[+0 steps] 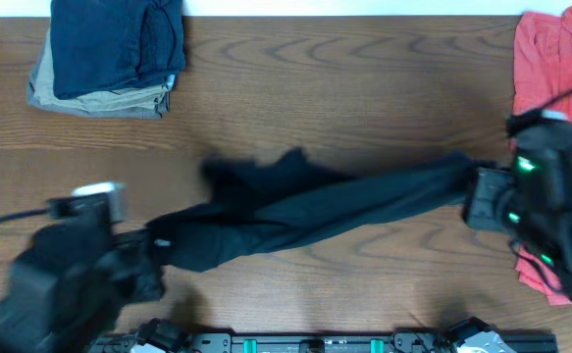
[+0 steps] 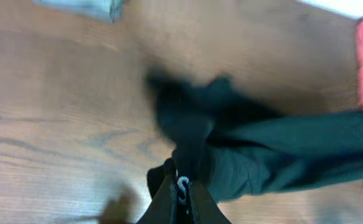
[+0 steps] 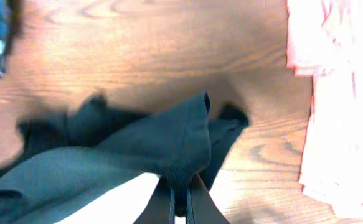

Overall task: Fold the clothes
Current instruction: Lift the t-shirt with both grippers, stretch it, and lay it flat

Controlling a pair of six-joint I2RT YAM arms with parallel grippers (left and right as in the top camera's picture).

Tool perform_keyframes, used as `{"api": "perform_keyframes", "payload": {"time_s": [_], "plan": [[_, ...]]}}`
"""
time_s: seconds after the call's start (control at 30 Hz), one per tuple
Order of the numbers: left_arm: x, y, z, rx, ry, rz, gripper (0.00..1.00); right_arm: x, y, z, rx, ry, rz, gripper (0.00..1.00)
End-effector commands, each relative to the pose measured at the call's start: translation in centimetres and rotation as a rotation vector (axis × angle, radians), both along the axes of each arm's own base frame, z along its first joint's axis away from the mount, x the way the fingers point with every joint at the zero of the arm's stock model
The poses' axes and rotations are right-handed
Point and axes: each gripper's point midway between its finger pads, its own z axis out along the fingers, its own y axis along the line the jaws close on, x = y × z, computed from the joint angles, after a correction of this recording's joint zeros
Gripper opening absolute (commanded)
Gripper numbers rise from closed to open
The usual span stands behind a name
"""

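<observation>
- Black cloth runs across the middle of the overhead view: the black T-shirt (image 1: 305,211) is bunched into a long rope between the two arms, with loose folds sagging onto the wooden table (image 1: 364,88) near its left half.
- At either end of it, the left gripper (image 1: 158,247) and the right gripper (image 1: 470,188) each pinch a bit of the shirt.
- A folded stack (image 1: 109,54) sits at the far left corner, well apart. A red garment (image 1: 555,59) lies along the right edge, just beside the right arm.
- Left wrist view: the jaws are clamped together on a dark wad of the shirt, and the rest trails off to the right above the table. The picture is blurred, so I cannot tell which part of the shirt is held.
- Right wrist view: the jaws are closed tight on a fold of black fabric. The red garment is close on the right but does not touch the shirt.
- The step in hand looks like spreading the shirt. To do it well, lift both ends evenly, shake the twist out, and lay the shirt flat in the bare middle of the table, clear of the red garment.
</observation>
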Motion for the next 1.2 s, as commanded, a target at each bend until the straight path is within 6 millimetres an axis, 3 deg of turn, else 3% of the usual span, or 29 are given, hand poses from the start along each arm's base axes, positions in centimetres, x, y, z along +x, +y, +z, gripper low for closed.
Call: {"api": "perform_keyframes", "payload": {"time_s": [0.0,0.13,0.27,0.43,0.53,0.63,0.8,0.93,1.0,1.07,1.13,1.17], "plan": [[-0.7,1.4,4.2,-0.016,-0.112,0.055,0.06,-1.0,-1.2,3.5,0.004,-0.102,-0.008,0.01],[-1.7,3.1,9.6,-0.02,-0.279,0.092,0.06,-2.3,-2.8,7.4,0.012,-0.231,-0.055,0.01],[-1.3,3.6,13.0,-0.01,-0.389,0.102,0.06,-2.9,-4.2,9.6,0.003,-0.316,-0.109,0.01],[2.4,2.4,14.2,0.039,-0.41,0.092,0.06,-2.3,-6.0,10.2,-0.024,-0.352,-0.238,0.01],[6.0,2.1,13.9,0.103,-0.381,0.146,0.06,-0.7,-6.9,10.5,-0.076,-0.368,-0.324,0.01],[10.8,1.1,12.5,0.177,-0.319,0.185,0.06,1.7,-6.5,10.4,-0.11,-0.361,-0.347,0.01],[19.0,-1.6,8.4,0.263,-0.204,0.19,0.06,6.9,-6.3,9.1,-0.19,-0.316,-0.421,0.01],[26.5,-2.5,4.0,0.308,-0.144,0.218,0.06,12.5,-7.6,6.0,-0.235,-0.233,-0.507,0.01],[30.2,-2.4,1.2,0.323,-0.113,0.243,0.06,16.0,-8.5,3.5,-0.222,-0.176,-0.533,0.01],[33.1,-2.3,-1.5,0.334,-0.086,0.258,0.06,19.3,-9.2,0.8,-0.193,-0.127,-0.542,0.09],[36.1,-2.2,-5.0,0.348,-0.054,0.274,0.11,22.8,-9.9,-2.4,-0.165,-0.079,-0.54,0.24],[37.3,-2.1,-6.6,0.355,-0.037,0.277,0.37,24.4,-10.1,-4.0,-0.156,-0.057,-0.53,0.38]]}}
